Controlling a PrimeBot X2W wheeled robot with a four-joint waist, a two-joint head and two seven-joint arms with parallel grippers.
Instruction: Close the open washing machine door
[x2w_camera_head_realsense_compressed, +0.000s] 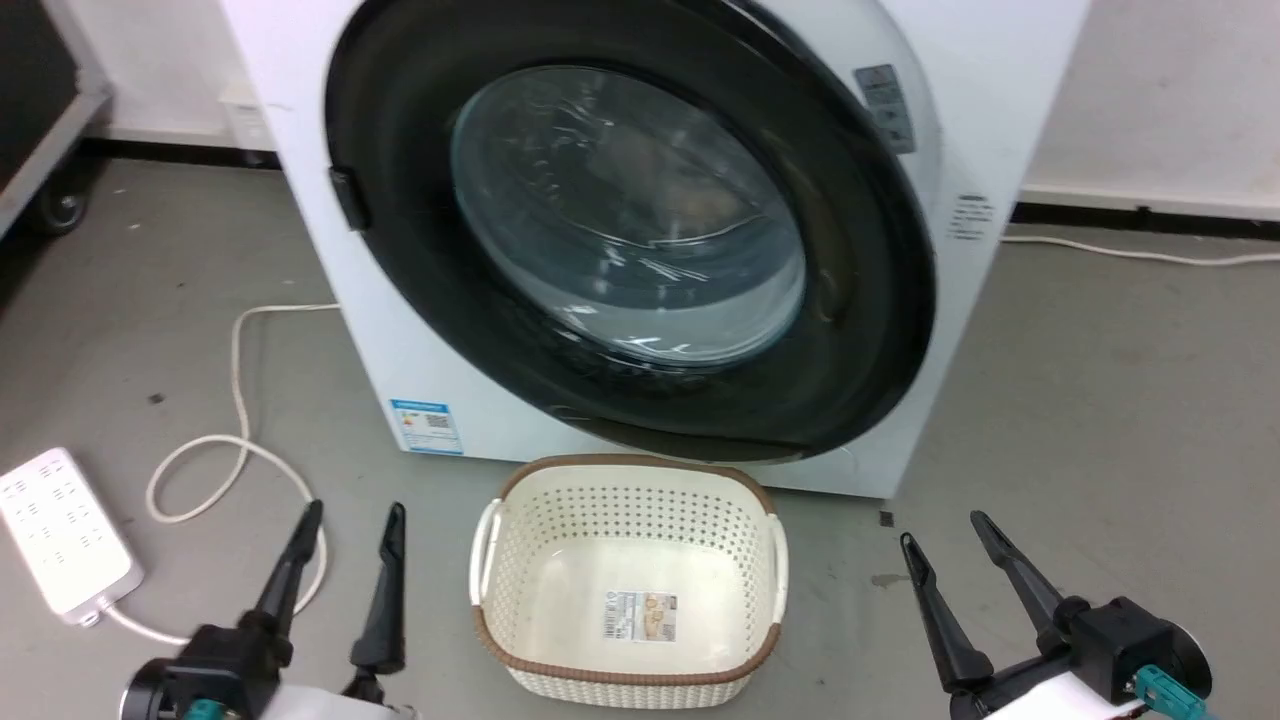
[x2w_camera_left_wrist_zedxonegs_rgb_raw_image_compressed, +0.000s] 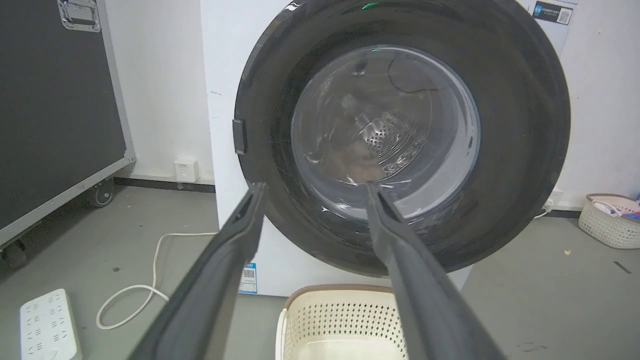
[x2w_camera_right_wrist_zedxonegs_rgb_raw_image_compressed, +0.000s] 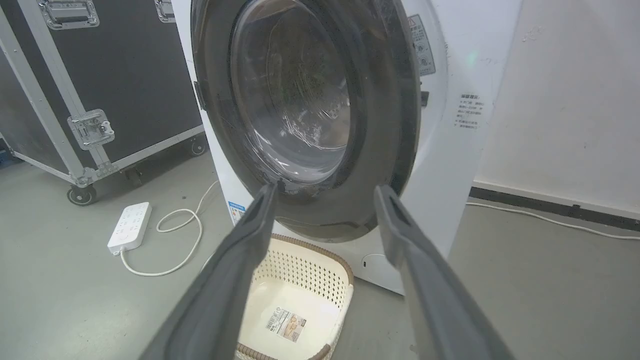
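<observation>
The washing machine door (x2w_camera_head_realsense_compressed: 630, 220) is a large round black-rimmed door with a bulging clear glass window. It stands open in front of the white washer (x2w_camera_head_realsense_compressed: 400, 330), and neither the gasket nor the drum opening shows beside it. Through the glass in the left wrist view, the door (x2w_camera_left_wrist_zedxonegs_rgb_raw_image_compressed: 400, 135) shows the steel drum behind it. My left gripper (x2w_camera_head_realsense_compressed: 355, 507) stands open low at the left, well short of the washer. My right gripper (x2w_camera_head_realsense_compressed: 942, 528) is open low at the right. Both hold nothing. The wrist views show the left gripper (x2w_camera_left_wrist_zedxonegs_rgb_raw_image_compressed: 315, 186) and the right gripper (x2w_camera_right_wrist_zedxonegs_rgb_raw_image_compressed: 327, 187) pointing at the door (x2w_camera_right_wrist_zedxonegs_rgb_raw_image_compressed: 300, 100).
An empty cream laundry basket (x2w_camera_head_realsense_compressed: 630, 590) sits on the floor right before the washer, between my grippers. A white power strip (x2w_camera_head_realsense_compressed: 60, 530) and its looped cable (x2w_camera_head_realsense_compressed: 240, 400) lie at the left. A black wheeled flight case (x2w_camera_left_wrist_zedxonegs_rgb_raw_image_compressed: 55, 100) stands left; another basket (x2w_camera_left_wrist_zedxonegs_rgb_raw_image_compressed: 610, 220) sits far right.
</observation>
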